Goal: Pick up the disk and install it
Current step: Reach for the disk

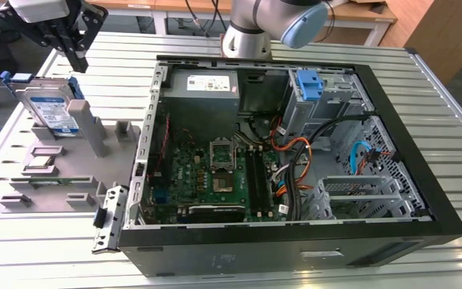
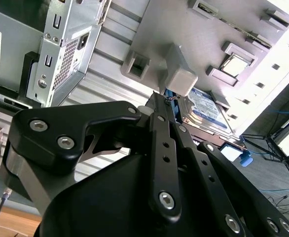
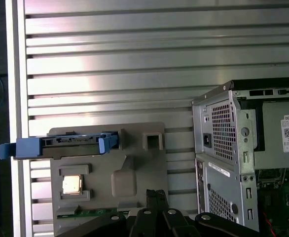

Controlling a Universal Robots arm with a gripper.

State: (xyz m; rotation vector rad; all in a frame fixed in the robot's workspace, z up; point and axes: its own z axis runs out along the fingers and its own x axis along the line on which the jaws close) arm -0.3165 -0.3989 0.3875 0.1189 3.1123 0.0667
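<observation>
Your gripper (image 1: pixel 79 65) hangs over the fixture at the exterior view's left. Its black fingers (image 3: pixel 152 197) are pressed together and hold nothing. In the exterior view the tips stand just above the top edge of the disk, with a gap between them.

Findings, largest first:

The slatted metal table (image 1: pixel 38 247) carries everything else.

The open computer case (image 1: pixel 255 259) lies on its side on the table and takes up the exterior view's right and middle. Inside, you have the grey power supply (image 1: pixel 203 84) at the far end, the green motherboard (image 1: pixel 215 174) on the floor of the case, and loose orange, black and blue cables beside it.

The grey fixture plate (image 1: pixel 79 165) lies on the table against the case's side.

The disk (image 1: pixel 50 111) stands upright on its edge in a slot of the fixture plate, its white-and-blue label facing the exterior camera. The first wrist view shows the disk (image 3: pixel 70 143) edge-on, with the blue carrier ends jutting out at both sides. It is not in the case.

A blue bracket (image 1: pixel 311 84) sits in the drive cage at the far corner of the case.

A processor chip (image 3: pixel 71 184) rests in a pocket of the fixture plate.
</observation>
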